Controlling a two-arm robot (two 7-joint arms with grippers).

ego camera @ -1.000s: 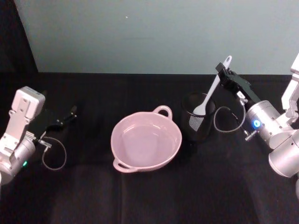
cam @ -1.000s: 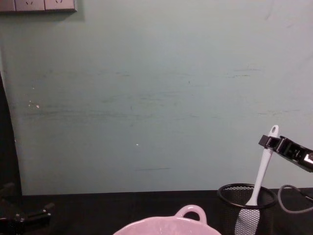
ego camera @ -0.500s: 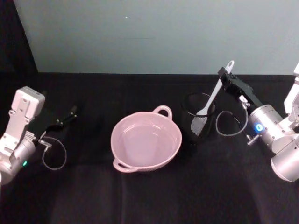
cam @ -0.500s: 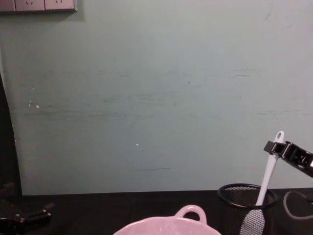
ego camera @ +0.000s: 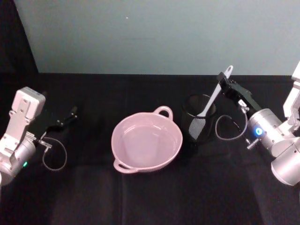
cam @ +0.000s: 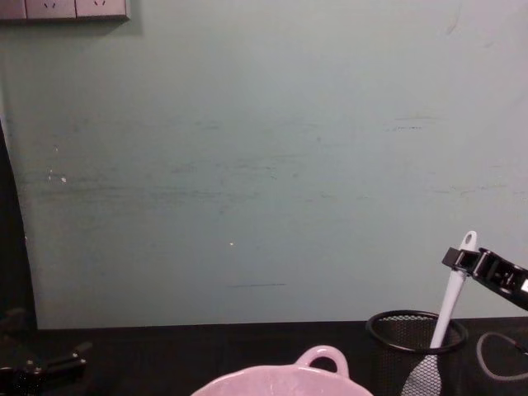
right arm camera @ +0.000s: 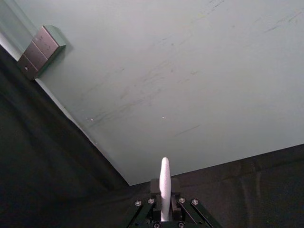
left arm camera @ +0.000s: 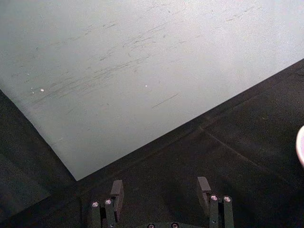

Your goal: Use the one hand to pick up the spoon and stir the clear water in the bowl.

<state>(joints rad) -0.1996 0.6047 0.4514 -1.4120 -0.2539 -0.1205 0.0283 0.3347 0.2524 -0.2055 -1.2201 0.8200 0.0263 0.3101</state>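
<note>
Spoon (ego camera: 212, 99) standing tilted in mesh cup (ego camera: 198, 123), blade down inside, handle end up. Right hand (ego camera: 223, 82) clenched on upper handle, fingers (right arm camera: 156, 202) closed around it. Left hand (ego camera: 66, 117) parked on desk (ego camera: 154, 197) at far left, fingers (left arm camera: 205, 186) released and empty, well apart from bowl.

Risks, as judged:
- Blade catching on cup rim during lift, tipping the cup toward bowl (ego camera: 146, 143) just beside it. Cause: angled pull instead of straight extraction.
- Spoon pivoting in grasp. Cause: hold placed high on a slim handle, long lever below.
- Water splashing over rim. Cause: blade entering too fast.

Count: one spoon, one bowl holding clear water, one cup, two hands.
</note>
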